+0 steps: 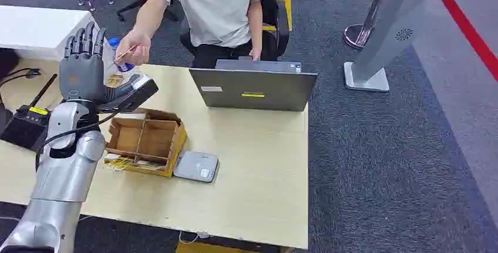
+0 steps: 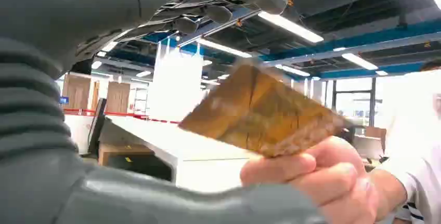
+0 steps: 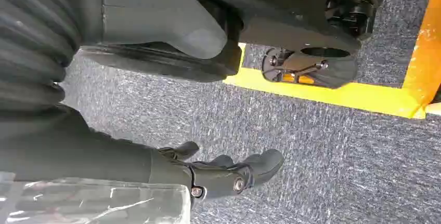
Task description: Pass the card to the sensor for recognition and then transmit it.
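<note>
Up high, left hand (image 1: 82, 65) open; person's hand (image 2: 317, 174) grips blurred card (image 2: 257, 112); right hand (image 3: 223, 174) empty.

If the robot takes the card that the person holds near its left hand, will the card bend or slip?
The card looks thin and flat, pinched at one edge by the person's hand without sagging, so it is probably fairly stiff and light. Its face seems smooth, so it may slip between the fingers of the left hand, which is raised beside it with fingers extended.

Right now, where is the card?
In the head view the card is at the table's far left, pinched in the person's hand right beside the robot's raised left hand, above the cardboard box.
</note>
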### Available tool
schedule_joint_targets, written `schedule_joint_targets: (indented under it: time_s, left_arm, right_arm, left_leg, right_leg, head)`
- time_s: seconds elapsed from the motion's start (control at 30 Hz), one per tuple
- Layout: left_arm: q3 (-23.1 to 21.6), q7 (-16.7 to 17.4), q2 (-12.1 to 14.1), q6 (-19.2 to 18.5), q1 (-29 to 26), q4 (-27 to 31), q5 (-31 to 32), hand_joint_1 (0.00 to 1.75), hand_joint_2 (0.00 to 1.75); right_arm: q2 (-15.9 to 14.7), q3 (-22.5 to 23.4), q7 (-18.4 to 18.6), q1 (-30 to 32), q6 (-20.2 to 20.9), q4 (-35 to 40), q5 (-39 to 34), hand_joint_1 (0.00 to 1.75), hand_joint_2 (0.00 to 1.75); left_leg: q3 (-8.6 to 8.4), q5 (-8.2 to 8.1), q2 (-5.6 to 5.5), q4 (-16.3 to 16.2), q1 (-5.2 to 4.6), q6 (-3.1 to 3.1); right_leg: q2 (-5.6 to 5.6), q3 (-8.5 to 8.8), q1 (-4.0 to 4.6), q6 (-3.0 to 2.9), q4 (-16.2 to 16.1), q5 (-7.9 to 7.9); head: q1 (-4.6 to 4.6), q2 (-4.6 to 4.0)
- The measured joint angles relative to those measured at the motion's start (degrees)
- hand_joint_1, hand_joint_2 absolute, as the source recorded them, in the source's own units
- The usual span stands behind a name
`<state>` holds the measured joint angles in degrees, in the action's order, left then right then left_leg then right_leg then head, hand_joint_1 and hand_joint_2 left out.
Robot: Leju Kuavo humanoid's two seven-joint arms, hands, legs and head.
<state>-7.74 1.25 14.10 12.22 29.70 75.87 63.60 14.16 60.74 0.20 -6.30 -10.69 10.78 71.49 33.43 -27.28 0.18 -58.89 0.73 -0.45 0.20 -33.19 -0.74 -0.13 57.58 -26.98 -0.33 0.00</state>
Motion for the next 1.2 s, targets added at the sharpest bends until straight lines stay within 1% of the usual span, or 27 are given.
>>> schedule_joint_targets:
  time_s: [0.57, 0.6, 0.63, 0.67, 0.7, 0.73, 0.87, 1.2]
  left_arm:
    - [0.46, 0.35, -0.52, -0.26, 0.07, -0.13, -0.24, 0.00, 1.75]
    - [0.46, 0.35, -0.52, -0.37, 0.08, -0.13, -0.31, 0.00, 0.00]
    - [0.46, 0.35, -0.52, -0.61, 0.08, -0.13, -0.42, 0.00, 0.00]
    - [0.46, 0.28, -0.52, -0.96, 0.07, -0.15, -0.78, 1.75, 0.00]
    - [0.46, -0.35, -0.52, -1.20, 0.06, -0.15, -1.13, 1.75, 0.00]
    - [0.46, -0.89, -0.50, -1.25, 0.04, -0.15, -1.38, 1.75, 1.75]
    - [0.46, -1.92, -0.44, -1.49, -0.20, -0.15, -1.90, 1.75, 1.75]
    - [0.46, -2.10, -0.44, -2.16, -0.36, -0.15, -2.08, 1.75, 1.75]
  right_arm:
    - [0.00, -0.17, 0.11, -0.01, 0.02, 0.00, 0.31, 0.00, 1.75]
    - [0.00, -0.20, 0.15, -0.02, 0.00, 0.00, 0.31, 0.00, 1.75]
    - [0.00, -0.20, 0.15, -0.02, 0.00, 0.00, 0.31, 0.00, 1.75]
    - [0.00, -0.20, 0.15, -0.02, 0.00, 0.00, 0.31, 0.00, 1.75]
    - [0.00, -0.20, 0.15, -0.02, 0.00, 0.00, 0.33, 0.00, 1.75]
    - [0.00, -0.20, 0.15, -0.03, 0.00, 0.00, 0.33, 0.00, 1.75]
    - [0.00, -0.20, 0.15, -0.02, 0.00, 0.00, 0.33, 0.00, 1.75]
    - [0.00, -0.20, 0.07, -0.02, 0.00, 0.00, 0.33, 0.00, 1.75]
  left_leg:
    - [0.00, 0.00, 0.00, 0.00, 0.00, 0.00]
    - [0.00, 0.00, 0.00, 0.00, 0.00, 0.00]
    - [0.00, 0.00, 0.00, 0.00, 0.00, 0.00]
    - [0.00, 0.00, 0.00, 0.00, 0.00, 0.00]
    - [0.01, 0.00, 0.00, 0.00, 0.00, 0.00]
    - [0.01, 0.00, 0.00, 0.00, 0.00, 0.00]
    - [0.00, 0.00, 0.00, 0.00, 0.00, 0.00]
    - [0.00, 0.00, 0.00, 0.00, 0.00, 0.00]
  right_leg:
    - [0.00, 0.00, 0.00, 0.00, 0.00, 0.00]
    - [0.00, 0.00, 0.00, 0.00, 0.00, 0.00]
    - [0.00, 0.00, 0.00, 0.00, 0.00, 0.00]
    - [0.00, 0.00, 0.00, 0.00, 0.00, 0.00]
    - [0.00, 0.00, 0.00, 0.00, 0.00, 0.00]
    - [0.00, 0.00, 0.00, 0.00, 0.00, 0.00]
    - [0.00, 0.00, 0.00, 0.00, 0.00, 0.00]
    - [-0.01, 0.01, 0.00, 0.00, 0.00, 0.00]
  head:
    - [0.00, 0.00]
    - [0.00, 0.00]
    - [0.00, 0.00]
    - [0.02, 0.00]
    - [-0.02, 0.00]
    - [0.02, 0.00]
    - [0.00, 0.00]
    - [0.00, 0.00]
